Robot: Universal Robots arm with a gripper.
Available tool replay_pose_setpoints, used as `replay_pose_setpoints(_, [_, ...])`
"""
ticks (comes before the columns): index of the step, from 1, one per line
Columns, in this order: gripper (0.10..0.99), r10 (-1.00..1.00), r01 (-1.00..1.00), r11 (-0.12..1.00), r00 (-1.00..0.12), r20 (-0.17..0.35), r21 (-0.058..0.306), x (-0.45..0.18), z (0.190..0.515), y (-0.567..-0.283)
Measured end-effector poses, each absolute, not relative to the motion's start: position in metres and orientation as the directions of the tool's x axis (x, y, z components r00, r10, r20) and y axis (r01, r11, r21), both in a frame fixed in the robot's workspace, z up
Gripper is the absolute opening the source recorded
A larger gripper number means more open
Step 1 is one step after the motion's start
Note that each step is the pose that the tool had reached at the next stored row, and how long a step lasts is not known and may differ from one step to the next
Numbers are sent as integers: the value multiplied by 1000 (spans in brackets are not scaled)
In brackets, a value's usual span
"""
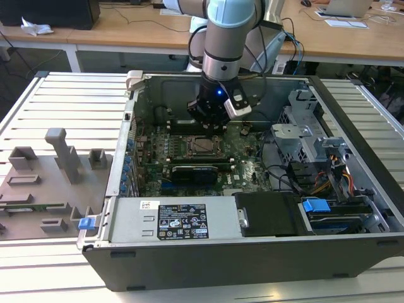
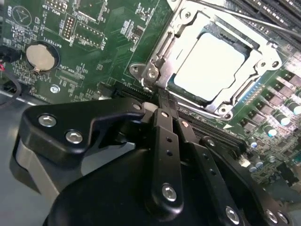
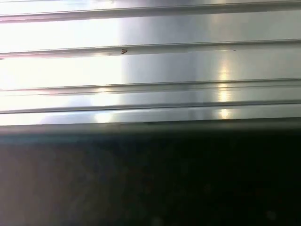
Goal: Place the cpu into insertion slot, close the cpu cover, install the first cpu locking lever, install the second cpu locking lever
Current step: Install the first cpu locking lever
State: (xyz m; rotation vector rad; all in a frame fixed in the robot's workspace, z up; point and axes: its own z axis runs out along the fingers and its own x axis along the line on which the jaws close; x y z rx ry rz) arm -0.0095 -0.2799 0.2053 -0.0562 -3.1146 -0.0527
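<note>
Currently we find the cpu [image 2: 209, 63] seated in the slot [image 2: 244, 47], the cover [image 2: 188, 28] down over it. The gripper [image 2: 162, 101] hangs just beside the cover's edge, fingers together, holding nothing. We judge a lever could slip off the narrow tips and spring back.

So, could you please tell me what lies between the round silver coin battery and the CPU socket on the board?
In the second wrist view, green circuit board with small components lies between the coin battery and the steel cpu cover.
</note>
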Motion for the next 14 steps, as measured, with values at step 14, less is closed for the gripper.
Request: replay_pose_setpoints(14, [106, 35, 36, 999, -999, 26, 25, -12, 210, -325])
